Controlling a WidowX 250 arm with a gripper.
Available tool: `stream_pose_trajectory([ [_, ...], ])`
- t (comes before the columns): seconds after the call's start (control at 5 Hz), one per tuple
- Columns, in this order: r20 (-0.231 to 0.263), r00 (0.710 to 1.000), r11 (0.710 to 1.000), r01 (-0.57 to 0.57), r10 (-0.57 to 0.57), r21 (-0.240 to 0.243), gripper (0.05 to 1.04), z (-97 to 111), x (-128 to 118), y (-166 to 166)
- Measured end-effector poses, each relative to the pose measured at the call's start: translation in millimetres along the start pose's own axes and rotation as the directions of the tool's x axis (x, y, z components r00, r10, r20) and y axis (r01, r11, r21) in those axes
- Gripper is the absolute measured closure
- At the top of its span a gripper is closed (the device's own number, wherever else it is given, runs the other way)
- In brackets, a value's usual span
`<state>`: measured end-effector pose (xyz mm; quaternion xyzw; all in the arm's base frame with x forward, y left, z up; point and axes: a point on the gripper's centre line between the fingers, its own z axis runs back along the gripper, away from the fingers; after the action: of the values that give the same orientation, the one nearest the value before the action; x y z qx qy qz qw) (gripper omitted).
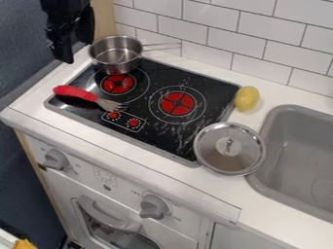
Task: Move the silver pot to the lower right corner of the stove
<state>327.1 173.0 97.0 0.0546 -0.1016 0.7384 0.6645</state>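
The gripper hangs at the upper left with its fingers spread, near the silver pot. The pot sits upright at the stove's upper left corner, behind the red-handled fork, its handle pointing right.

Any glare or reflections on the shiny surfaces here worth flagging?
Camera view: soft bright reflections on the lid and the silver pot; pale streaks on the black stovetop, glare or surface marks, can't tell which; no hard-edged shadows stand out.
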Motion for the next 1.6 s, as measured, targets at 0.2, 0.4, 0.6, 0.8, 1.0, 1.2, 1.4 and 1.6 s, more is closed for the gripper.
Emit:
stream_pose_trajectory([
  [0.2, -0.015, 1.0, 0.999, 0.003, -0.002, 0.034, 0.083, -12, -4, 2],
  [0.4, -0.042, 0.999, 1.0, -0.01, 0.011, 0.028, 0.083, -16, -9, 0],
  [0.6, -0.078, 0.997, 1.0, -0.027, 0.027, -0.001, 0.083, -22, -13, -11],
  [0.8, -0.102, 0.994, 0.999, -0.028, 0.025, -0.028, 0.083, -28, -15, -24],
  [1.0, -0.103, 0.994, 0.998, -0.048, 0.044, -0.029, 0.083, -36, -15, -32],
  [1.2, -0.088, 0.995, 0.999, -0.045, 0.043, -0.019, 0.083, -46, -17, -41],
  [1.4, -0.086, 0.996, 1.0, -0.023, 0.023, 0.009, 0.083, -62, -23, -47],
  [1.6, -0.094, 0.995, 0.999, -0.006, 0.01, 0.043, 0.137, -76, -26, -45],
])
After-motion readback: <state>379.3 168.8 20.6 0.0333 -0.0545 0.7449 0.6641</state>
